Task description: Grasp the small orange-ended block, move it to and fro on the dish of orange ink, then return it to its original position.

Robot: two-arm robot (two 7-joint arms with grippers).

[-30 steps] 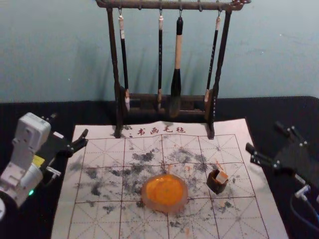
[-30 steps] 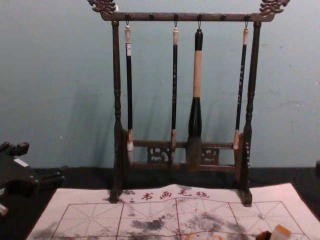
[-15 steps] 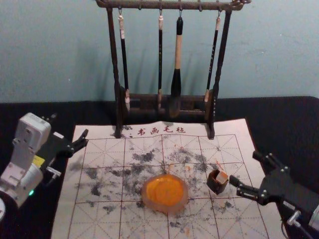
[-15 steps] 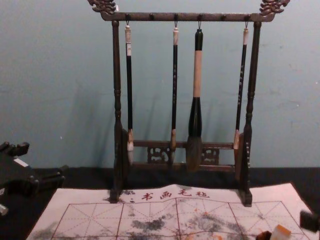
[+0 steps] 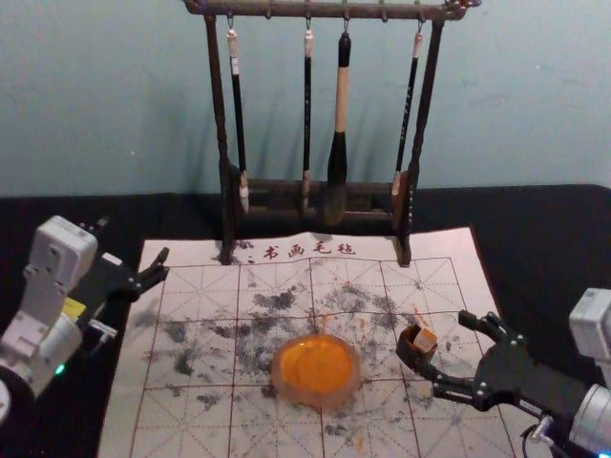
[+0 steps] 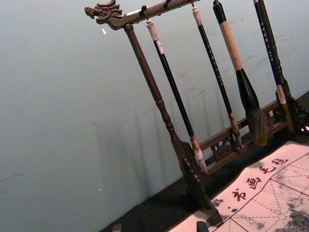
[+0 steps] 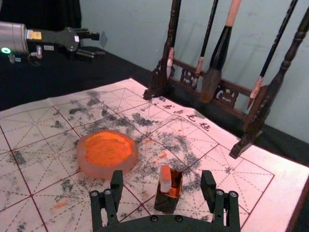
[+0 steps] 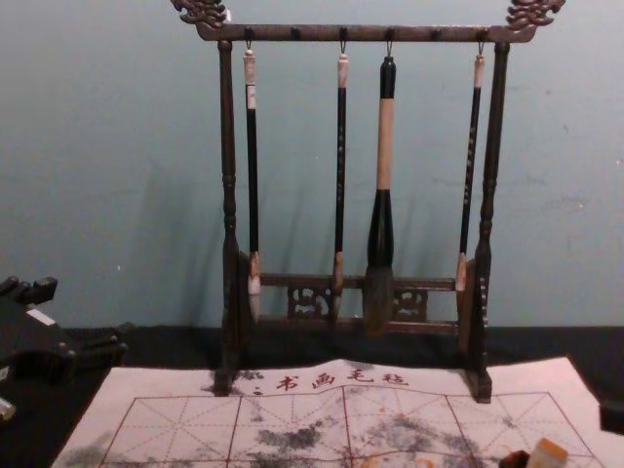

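The small orange-ended block (image 5: 426,340) leans in a dark little holder (image 5: 411,356), right of the dish of orange ink (image 5: 316,368). At the holder's right side my right gripper (image 5: 440,343) is open, one fingertip close to the holder's near side and the other farther back. In the right wrist view, the block (image 7: 165,180) and holder (image 7: 167,201) appear between the spread fingertips of my right gripper (image 7: 162,180), not gripped. My left gripper (image 5: 134,240) stays parked open at the mat's left edge; its fingertips just show in the left wrist view.
An ink-stained gridded mat (image 5: 202,315) lies under the dish and holder. Behind it stands a dark wooden rack (image 5: 221,114) with several hanging brushes, including a thick one (image 5: 337,162). Black cloth (image 5: 549,229) surrounds the mat.
My right gripper has travelled left and toward the near side, from off the mat's right edge to the holder. The left arm, block, holder and dish have stayed put.
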